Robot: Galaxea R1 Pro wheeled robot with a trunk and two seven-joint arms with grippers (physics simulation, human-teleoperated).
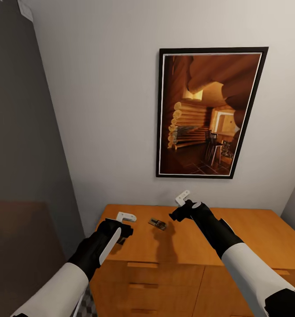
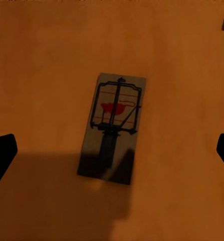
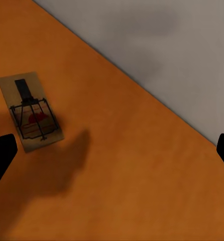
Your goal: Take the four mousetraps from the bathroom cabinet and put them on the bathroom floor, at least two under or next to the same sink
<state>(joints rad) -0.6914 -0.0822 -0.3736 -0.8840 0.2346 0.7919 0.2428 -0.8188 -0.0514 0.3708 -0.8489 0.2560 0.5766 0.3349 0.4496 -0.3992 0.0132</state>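
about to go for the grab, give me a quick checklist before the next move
1. Mousetrap lying flat on the cabinet top: ok.
2. Left gripper open, fingertips wide apart in its wrist view: ok.
3. Right gripper open: ok.
4. Mousetrap centred between the left fingertips: ok.
5. Neither gripper touching the mousetrap: ok.
6. Other three mousetraps located: cannot tell.
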